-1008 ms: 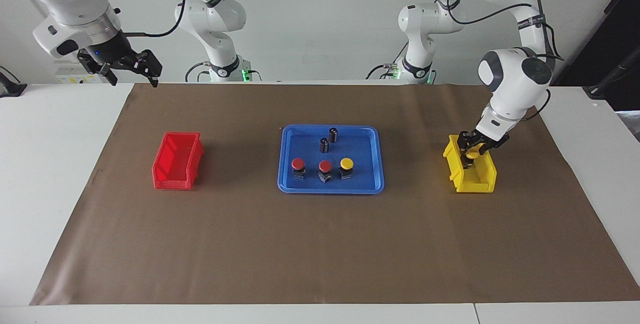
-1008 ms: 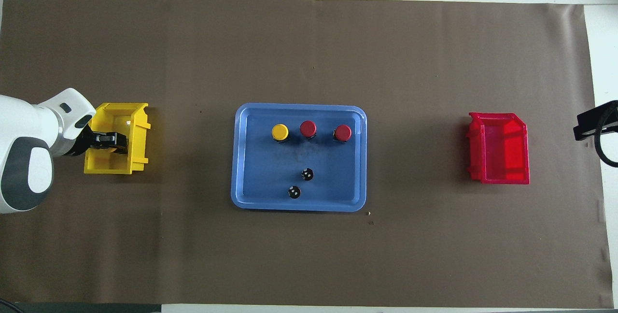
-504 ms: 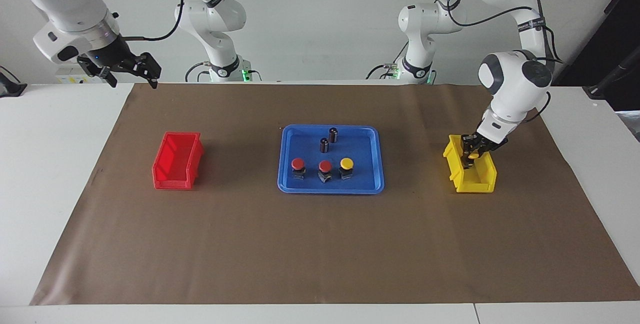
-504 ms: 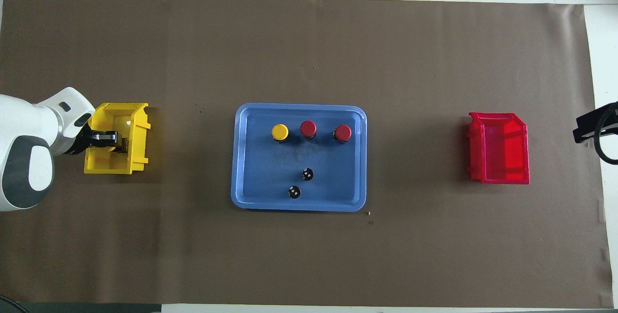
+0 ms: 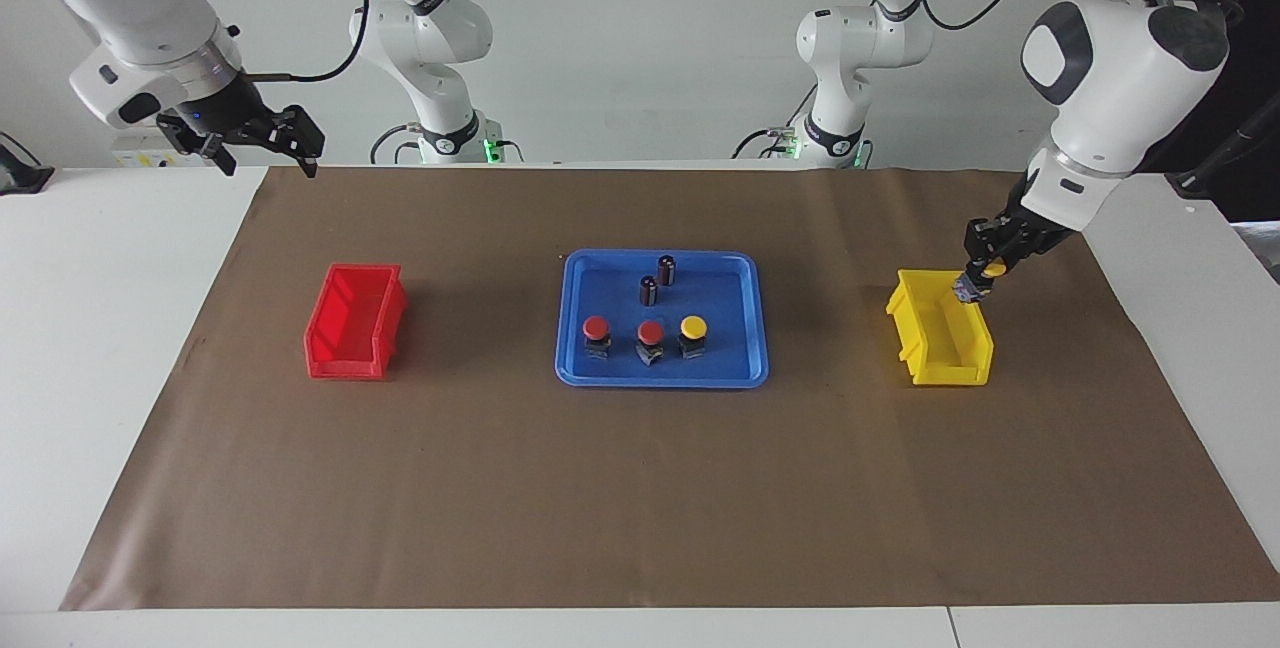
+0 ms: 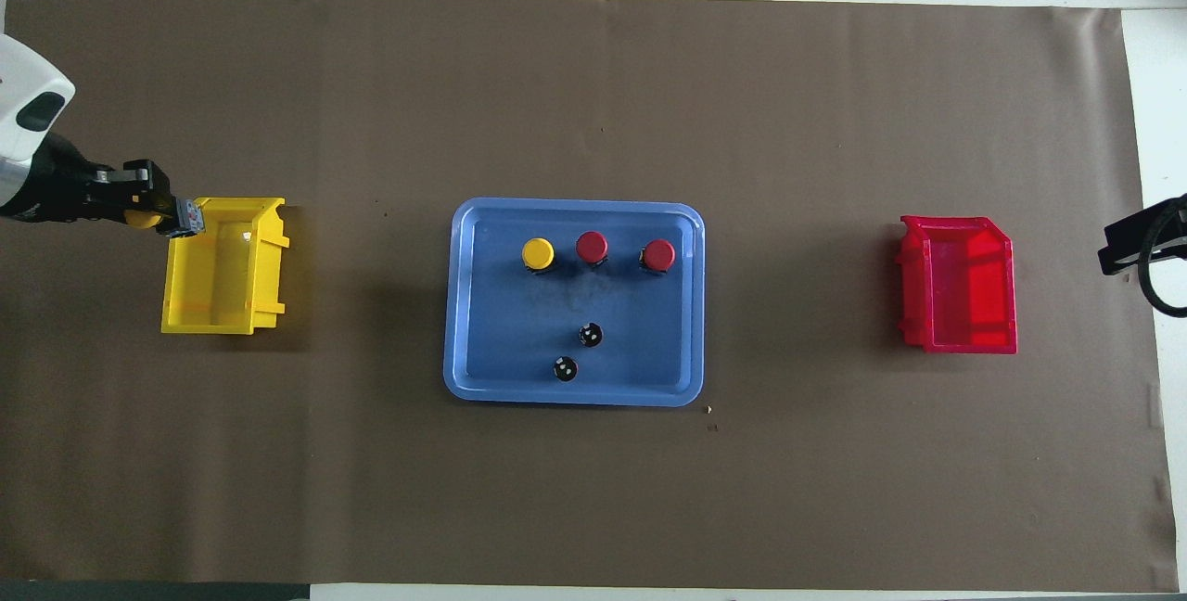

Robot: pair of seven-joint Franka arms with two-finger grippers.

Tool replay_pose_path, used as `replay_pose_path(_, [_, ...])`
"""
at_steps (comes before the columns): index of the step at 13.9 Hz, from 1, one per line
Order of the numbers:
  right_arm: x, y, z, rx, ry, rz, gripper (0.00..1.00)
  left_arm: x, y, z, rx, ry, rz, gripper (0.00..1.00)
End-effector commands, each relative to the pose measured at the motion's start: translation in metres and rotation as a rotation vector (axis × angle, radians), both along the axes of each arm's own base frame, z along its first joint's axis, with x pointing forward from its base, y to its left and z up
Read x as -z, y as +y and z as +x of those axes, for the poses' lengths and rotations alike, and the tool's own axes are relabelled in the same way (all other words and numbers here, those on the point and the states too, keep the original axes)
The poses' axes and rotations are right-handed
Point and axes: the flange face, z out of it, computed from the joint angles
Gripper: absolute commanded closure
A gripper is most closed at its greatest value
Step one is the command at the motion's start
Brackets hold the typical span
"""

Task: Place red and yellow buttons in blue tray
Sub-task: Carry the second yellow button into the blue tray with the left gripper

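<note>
A small push button with a round yellow cap on a dark base, the held yellow button (image 5: 988, 272), hangs in the left gripper (image 5: 975, 283) just above the corner of the small yellow plastic bin (image 5: 940, 328) that lies toward the left arm's end of the table. The jaws are clamped on it. Its long axis is tilted rather than upright; in the overhead view the yellow cap (image 6: 141, 217) sits beside the fingers and the dark base end points toward the bin.

The other three buttons stand upright, caps up, in a row in the shallow rectangular blue plastic tray (image 5: 745, 373) at the middle of the brown paper mat (image 5: 640, 508). The tray's yellow button (image 5: 693, 328) is at the end of the row toward the left arm. The middle red button (image 5: 651, 332) stands beside it. The outer red button (image 5: 597, 329) is at the end toward the right arm. The row runs along the tray's long axis, in the half of the tray farther from the robots.

Two dark capless cylinders (image 5: 657, 280) stand upright in the tray's half nearer to the robots, close together and apart from the row.

A small red plastic bin (image 5: 355, 321) sits on the mat toward the right arm's end, well apart from the tray.

The right gripper (image 5: 262, 143) waits in the air over the table's edge at its own end, its jaws apart and holding nothing.
</note>
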Motion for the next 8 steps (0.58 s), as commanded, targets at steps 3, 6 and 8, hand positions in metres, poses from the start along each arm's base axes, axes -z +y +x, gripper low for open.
replay_pose_path(3, [0.000,-0.002,0.000,-0.022,-0.018,0.010,0.00,0.080,-0.139,-0.034,0.065,0.021,-0.009,0.98])
replay_pose_path(6, [0.001,-0.004,0.000,-0.020,-0.015,0.011,0.00,0.105,-0.172,-0.041,0.058,0.012,-0.027,0.98])
replay_pose_path(8, [0.001,-0.004,0.000,-0.034,-0.014,0.015,0.00,0.126,-0.189,-0.043,0.067,0.016,-0.037,0.98])
